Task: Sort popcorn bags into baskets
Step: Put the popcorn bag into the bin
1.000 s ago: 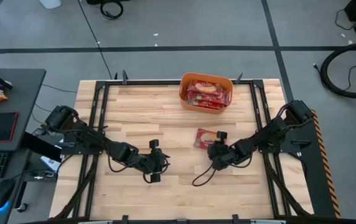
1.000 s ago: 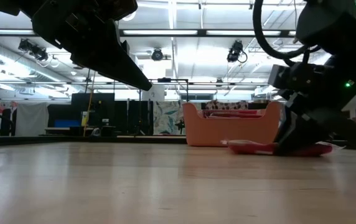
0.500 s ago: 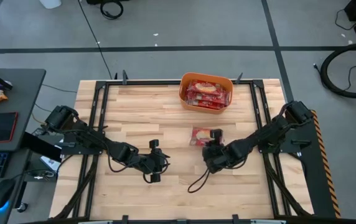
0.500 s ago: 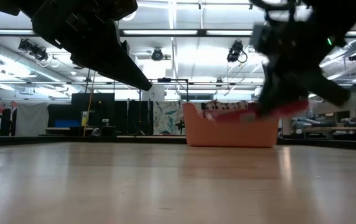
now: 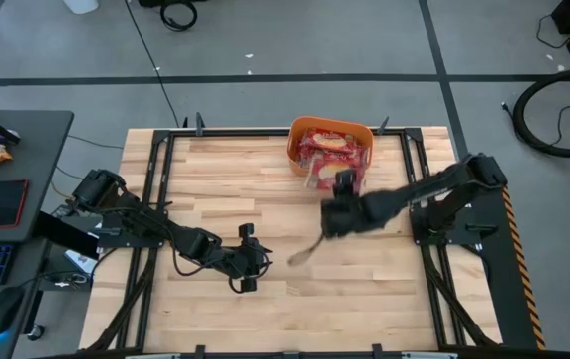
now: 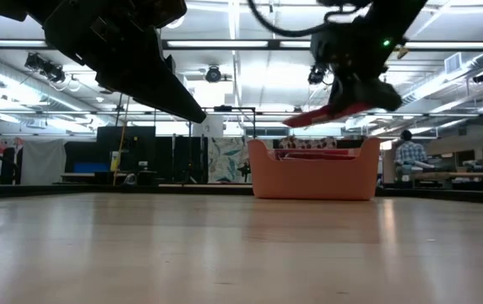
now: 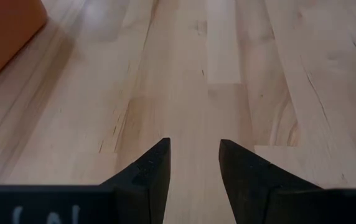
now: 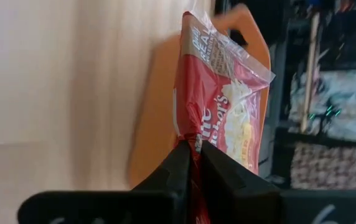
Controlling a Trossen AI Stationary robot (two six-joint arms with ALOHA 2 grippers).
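Popcorn bag: red packet, pinched by one edge in right claw, hanging tilted in the air at near rim of orange tub. Right claw: clenched on bag, raised off worktop. Tub: far edge of worktop, more red packets inside. Left claw: parted, empty, low over bare boards, well apart. Handling note: carry fully past rim, level above stack, then release; early drop likely to catch the wall.

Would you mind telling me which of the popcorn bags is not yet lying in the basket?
The popcorn bag pinched in the right tool, held in the air at the orange basket's near rim; the other bags lie inside.
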